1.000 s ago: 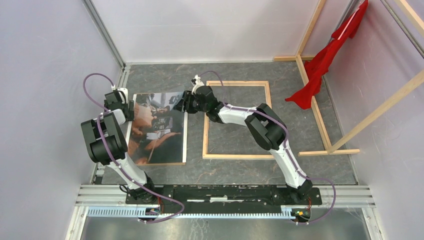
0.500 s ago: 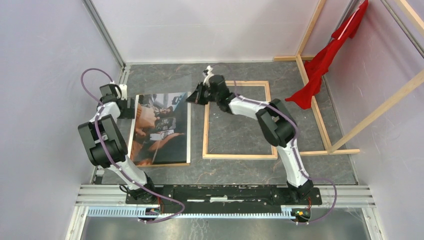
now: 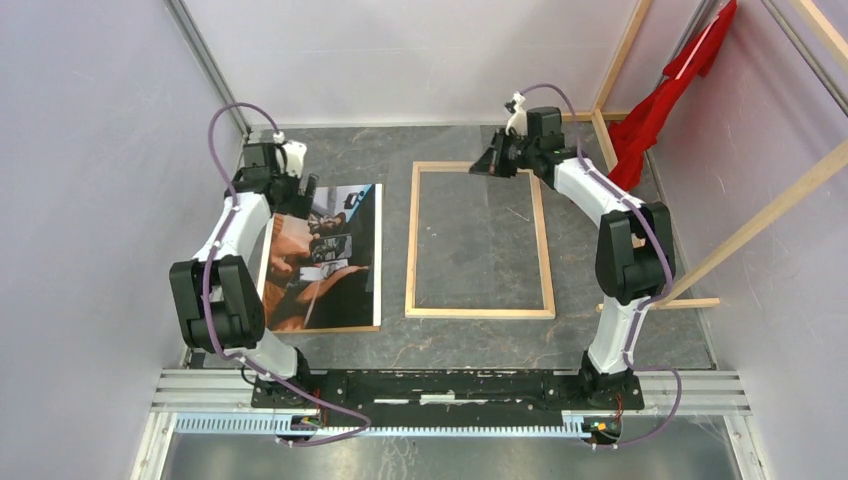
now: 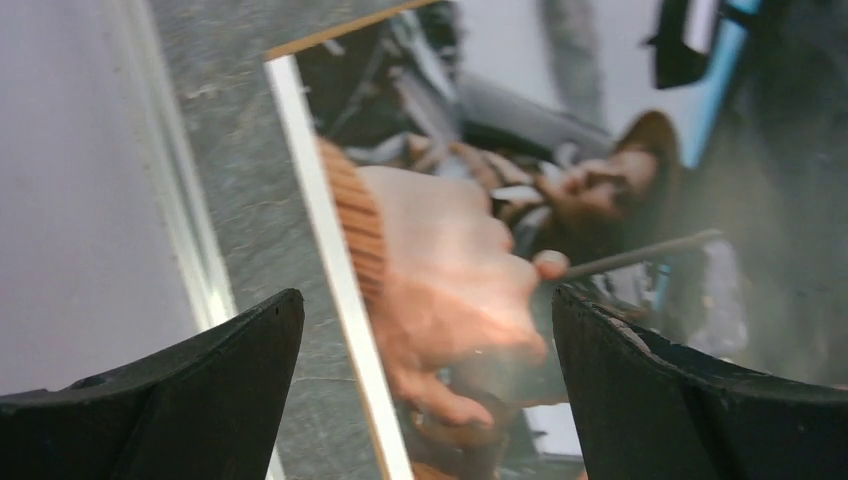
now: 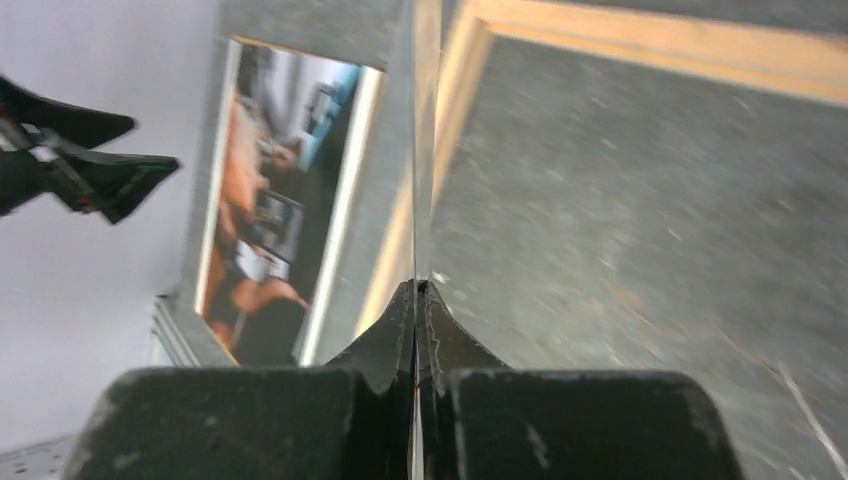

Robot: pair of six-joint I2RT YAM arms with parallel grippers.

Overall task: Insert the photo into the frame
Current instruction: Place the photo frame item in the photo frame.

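While the photo (image 3: 322, 262) lies beside the frame (image 3: 410, 240), left gripper (image 4: 425, 300) gapes.

A: Where can I pass?
B: I see bare table (image 3: 394, 262) between the photo (image 3: 325, 265) and the frame (image 3: 411, 240), and inside the frame. Far right, wooden beams (image 3: 640, 235) and a red cloth (image 3: 640, 130) crowd me.

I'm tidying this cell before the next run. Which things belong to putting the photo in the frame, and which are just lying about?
Belongs to the job: photo; frame, bare wood side up.
Just lying about: red cloth; wooden beams.
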